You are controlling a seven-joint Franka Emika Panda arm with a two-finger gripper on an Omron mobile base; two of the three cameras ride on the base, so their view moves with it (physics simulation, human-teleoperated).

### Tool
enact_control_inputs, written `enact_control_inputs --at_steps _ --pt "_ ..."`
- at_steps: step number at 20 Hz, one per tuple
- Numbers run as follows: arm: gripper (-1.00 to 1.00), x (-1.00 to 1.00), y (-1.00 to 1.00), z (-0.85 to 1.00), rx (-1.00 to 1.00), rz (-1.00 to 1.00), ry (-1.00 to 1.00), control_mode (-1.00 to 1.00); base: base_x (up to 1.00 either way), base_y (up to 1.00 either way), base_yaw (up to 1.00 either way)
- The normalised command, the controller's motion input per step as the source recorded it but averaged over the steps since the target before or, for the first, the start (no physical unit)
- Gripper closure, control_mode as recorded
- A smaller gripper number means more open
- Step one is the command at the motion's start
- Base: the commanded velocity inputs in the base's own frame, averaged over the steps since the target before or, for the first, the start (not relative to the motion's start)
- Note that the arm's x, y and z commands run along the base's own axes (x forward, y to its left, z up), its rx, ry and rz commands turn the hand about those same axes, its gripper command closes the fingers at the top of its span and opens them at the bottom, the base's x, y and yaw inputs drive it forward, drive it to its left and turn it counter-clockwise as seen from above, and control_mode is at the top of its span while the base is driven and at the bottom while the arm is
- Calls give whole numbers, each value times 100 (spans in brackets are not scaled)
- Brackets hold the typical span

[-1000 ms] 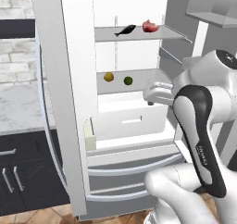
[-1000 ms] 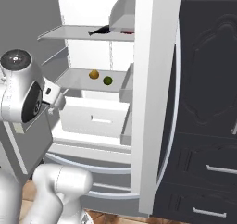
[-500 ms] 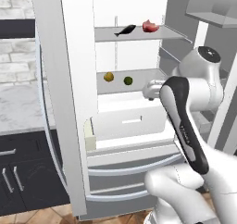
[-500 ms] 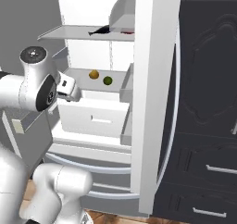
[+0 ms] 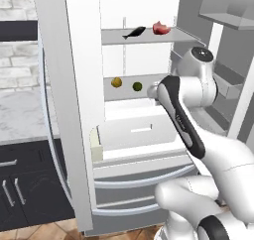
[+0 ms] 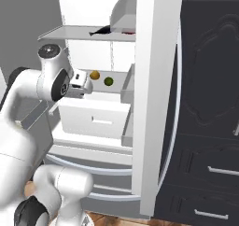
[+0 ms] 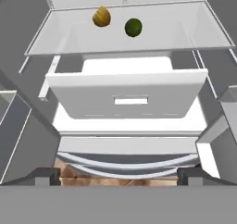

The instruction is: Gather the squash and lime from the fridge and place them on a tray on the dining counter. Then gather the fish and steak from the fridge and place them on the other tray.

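Half steak [image 6: 127,31] hidden behind fridge [image 6: 156,103] door.

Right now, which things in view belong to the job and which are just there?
Job: squash, lime, fish, steak, fridge, open gripper.
Not needed: fridge's white drawer, dark cabinets, range hood.

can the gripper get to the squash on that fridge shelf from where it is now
Probably yes. The gripper is open, in front of the open fridge near shelf height, and the squash sits uncovered on the middle shelf. The lime lies beside it, apart, so nothing blocks the approach.
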Motion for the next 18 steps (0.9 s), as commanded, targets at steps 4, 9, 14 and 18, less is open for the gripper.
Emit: enact_control_inputs --at_steps 4,9,14,18 --pt "-100 73 -13 -23 -4 0 1 -100 0 0 0" --pt "-100 74 -1 -27 -6 0 0 -100 0 0 0" --pt "-100 68 0 -17 -5 0 0 -100 0 0 0" --pt "-100 47 0 -3 -3 0 0 -100 0 0 0"
